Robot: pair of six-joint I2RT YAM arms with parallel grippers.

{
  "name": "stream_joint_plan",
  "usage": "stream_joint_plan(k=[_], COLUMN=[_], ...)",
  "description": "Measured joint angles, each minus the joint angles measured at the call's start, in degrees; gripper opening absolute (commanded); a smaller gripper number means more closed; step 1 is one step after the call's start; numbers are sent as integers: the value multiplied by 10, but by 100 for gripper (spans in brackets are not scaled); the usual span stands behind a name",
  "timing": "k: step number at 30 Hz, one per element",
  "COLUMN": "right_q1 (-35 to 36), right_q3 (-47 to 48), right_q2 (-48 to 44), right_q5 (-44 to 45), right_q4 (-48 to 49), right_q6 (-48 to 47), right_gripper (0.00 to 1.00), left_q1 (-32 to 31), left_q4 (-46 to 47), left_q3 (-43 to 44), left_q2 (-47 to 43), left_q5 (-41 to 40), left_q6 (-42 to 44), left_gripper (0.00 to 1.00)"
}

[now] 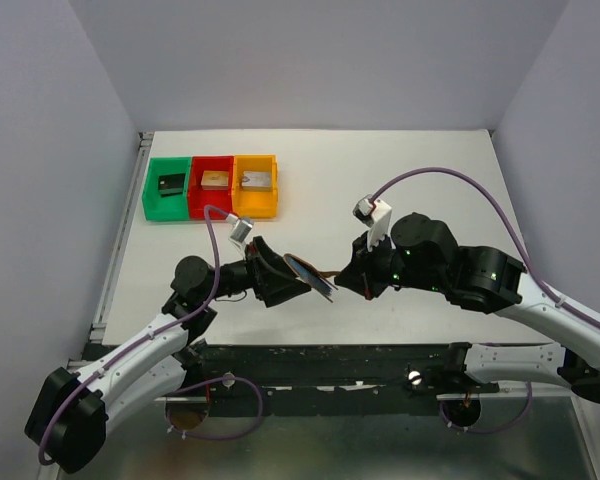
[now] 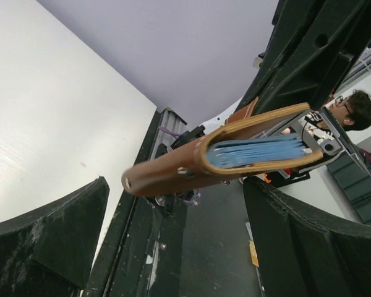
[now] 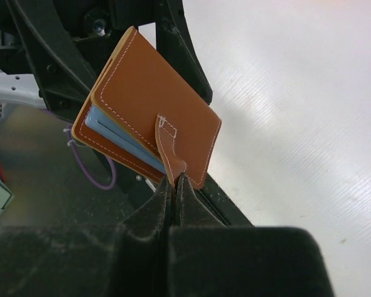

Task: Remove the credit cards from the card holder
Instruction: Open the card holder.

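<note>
The card holder (image 1: 311,274), a brown leather wallet, hangs folded above the table's near edge between my two grippers. My right gripper (image 1: 352,278) is shut on its snap tab (image 3: 169,148); the fingertips (image 3: 167,192) pinch the tab's end. My left gripper (image 1: 283,281) stands with its jaws wide apart at the wallet's spine end (image 2: 136,179), and its left finger (image 2: 55,235) stays clear of the leather. Pale blue layers (image 2: 253,151) show edge-on inside the fold, also in the right wrist view (image 3: 117,137). I cannot tell cards from pockets there. No card is out.
A green bin (image 1: 167,187), a red bin (image 1: 212,186) and an orange bin (image 1: 256,186) stand in a row at the back left, each with a small block inside. The black frame (image 1: 330,365) runs along the table's near edge below the wallet.
</note>
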Motion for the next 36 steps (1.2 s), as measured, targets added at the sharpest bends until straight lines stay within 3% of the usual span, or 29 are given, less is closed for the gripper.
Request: stream_joint_plan(k=[36], right_q1=[0], right_q3=[0], right_q2=[9], right_q5=[1], right_q4=[0], right_q6=[40], right_gripper=[0], left_q1=[0], left_q4=[50], left_q3=[-66], left_q2=[-103], left_q5=[-49], left_q6=[-46], left_gripper=[99])
